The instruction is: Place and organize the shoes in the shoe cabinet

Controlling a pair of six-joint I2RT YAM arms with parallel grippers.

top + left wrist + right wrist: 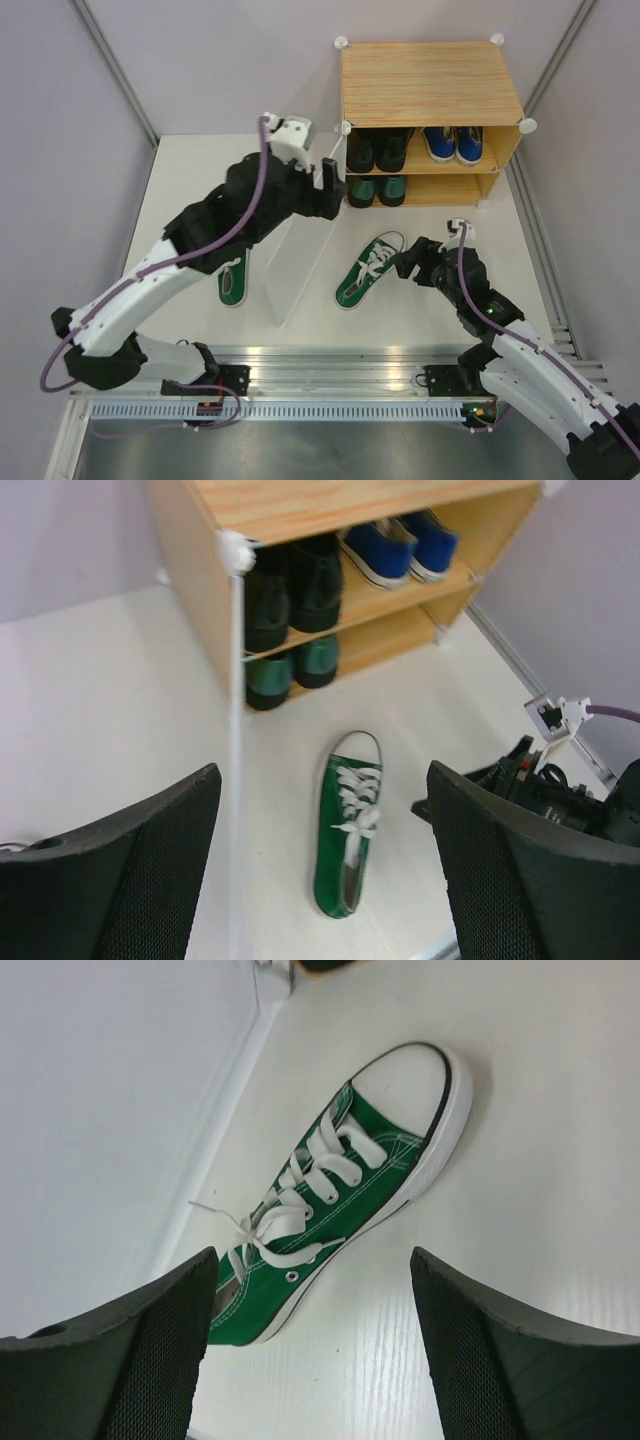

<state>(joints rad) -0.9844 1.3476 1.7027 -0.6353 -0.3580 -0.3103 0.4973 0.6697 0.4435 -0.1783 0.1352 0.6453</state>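
The shoe cabinet (430,85) stands at the back with its translucent door (300,250) swung open. Black dress shoes (378,148) and blue sneakers (452,143) sit on the upper shelf, and dark green shoes (377,190) sit on the lower shelf. One green white-toed sneaker (365,270) lies on the table in front of the cabinet. The other (232,280) lies left of the door, partly under my left arm. My left gripper (328,182) is open and empty, high up by the door's top edge (237,780). My right gripper (315,1350) is open and empty, just right of the near sneaker (340,1195).
The open door panel (100,1110) stands as a wall between the two green sneakers. The right half of the lower shelf (400,635) is bare. A metal rail (330,365) runs along the table's near edge. My right arm (560,790) shows in the left wrist view.
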